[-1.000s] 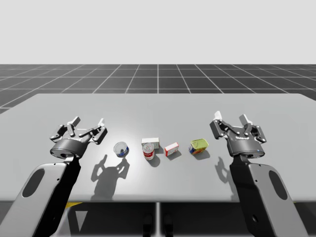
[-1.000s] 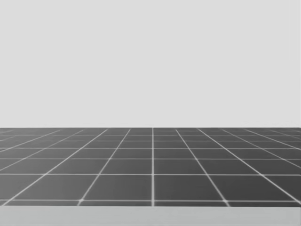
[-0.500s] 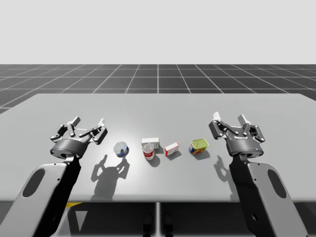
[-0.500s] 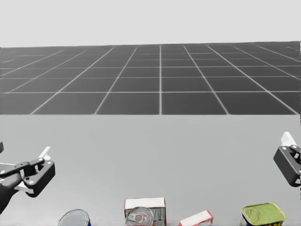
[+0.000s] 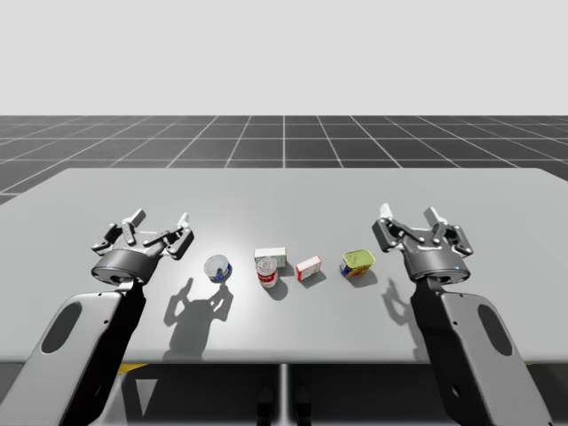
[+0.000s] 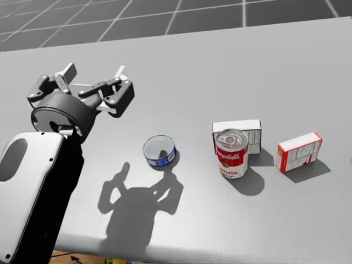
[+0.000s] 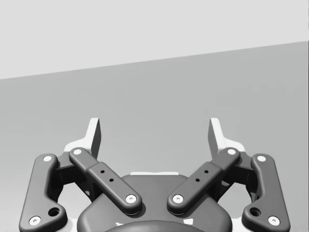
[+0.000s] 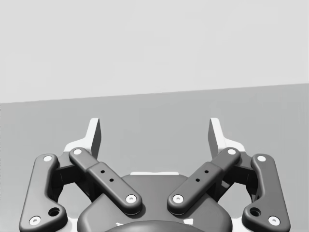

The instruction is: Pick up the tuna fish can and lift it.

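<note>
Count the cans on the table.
3. A short blue can nearest my left gripper, a red and white can mid-row in front of a white box, and a yellow-green can nearest my right gripper. None seems hidden.

On the table you have a row running left to right: the tuna fish can, well apart from it the tall can, then the smaller box, then the squat can. The larger box stands just behind the tall can. The left gripper sits left of the tuna fish can and slightly farther back; the right gripper is just right of the squat can.
</note>
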You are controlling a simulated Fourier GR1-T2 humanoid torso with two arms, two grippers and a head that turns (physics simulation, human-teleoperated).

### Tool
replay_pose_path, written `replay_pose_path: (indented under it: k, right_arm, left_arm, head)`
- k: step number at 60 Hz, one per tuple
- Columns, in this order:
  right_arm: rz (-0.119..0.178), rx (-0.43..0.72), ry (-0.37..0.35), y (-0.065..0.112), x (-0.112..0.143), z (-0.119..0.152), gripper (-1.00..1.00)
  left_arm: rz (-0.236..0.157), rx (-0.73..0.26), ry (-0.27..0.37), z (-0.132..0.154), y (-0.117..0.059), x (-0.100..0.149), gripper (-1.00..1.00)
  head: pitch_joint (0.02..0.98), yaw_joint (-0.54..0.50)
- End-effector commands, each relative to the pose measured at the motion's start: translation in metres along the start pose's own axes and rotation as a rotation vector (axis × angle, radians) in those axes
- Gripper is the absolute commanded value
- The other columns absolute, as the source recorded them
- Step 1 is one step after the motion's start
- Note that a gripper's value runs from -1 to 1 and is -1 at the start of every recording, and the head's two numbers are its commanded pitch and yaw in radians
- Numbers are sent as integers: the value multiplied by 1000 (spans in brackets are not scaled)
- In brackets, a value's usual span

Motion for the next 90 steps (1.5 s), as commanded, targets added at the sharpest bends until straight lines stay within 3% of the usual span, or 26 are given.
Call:
replay_pose_path:
  k: [1, 7, 12, 15, 17, 19, 24, 32, 37, 39, 40, 43, 48, 56, 68, 82, 90]
  right_arm:
    - [12, 12, 12, 4, -3, 0, -1000]
    - [19, 13, 15, 5, -3, 0, -1000]
    - [23, 13, 16, 5, -4, 0, -1000]
    - [27, 12, 17, 5, -5, 0, -1000]
    - [32, 11, 18, 5, -5, 0, -1000]
    - [32, 11, 19, 5, -5, 0, -1000]
    - [34, 10, 19, 5, -6, 0, -1000]
    - [43, 8, 18, 5, -7, 0, -1000]
    - [43, 4, 17, 5, -6, 0, -1000]
    - [44, 4, 17, 5, -6, 0, -1000]
    - [43, 4, 17, 5, -7, 0, -1000]
    - [43, 4, 17, 5, -7, 0, -1000]
    - [53, 2, 15, 5, -7, -1, -1000]
    - [68, -1, 12, 5, -8, -1, -1000]
    - [69, 1, 9, 4, -9, -2, -1000]
    - [71, 3, 8, 4, -9, -3, -1000]
    - [69, 3, 7, 3, -9, -3, -1000]
  left_arm:
    - [1, -6, 1, 0, -1, 0, -1000]
    - [32, -16, 3, 1, -1, 3, -1000]
    - [86, -62, 21, 3, -1, 7, -1000]
    - [91, -93, 38, 6, -3, 10, -1000]
    - [69, -84, 54, 10, -7, 15, -1000]
    - [74, -99, 22, 16, -9, 19, -1000]
    - [89, -201, 24, 36, -11, 30, -1000]
    - [89, -270, 34, 57, -8, 28, -1000]
    - [92, -316, 35, 75, -2, 20, -1000]
    - [76, -326, 33, 79, -1, 16, -1000]
    - [49, -342, 38, 85, 2, 10, -1000]
    - [30, -349, 50, 91, 3, 3, -1000]
    - [9, -409, 110, 100, 7, -18, -1000]
    - [-14, -406, 194, 104, 10, -47, -1000]
    - [-5, -434, 285, 103, 7, -80, -1000]
    - [19, -445, 306, 82, -7, -88, -1000]
    - [12, -448, 312, 68, -18, -91, -1000]
  head:
    - [835, 302]
    - [837, 312]
    - [833, 309]
    - [833, 307]
    - [832, 309]
    - [833, 309]
    - [831, 312]
    - [825, 309]
    - [822, 305]
    - [822, 305]
    - [821, 305]
    - [819, 304]
    - [816, 298]
    - [815, 296]
    - [815, 298]
    - [815, 300]
    - [816, 298]
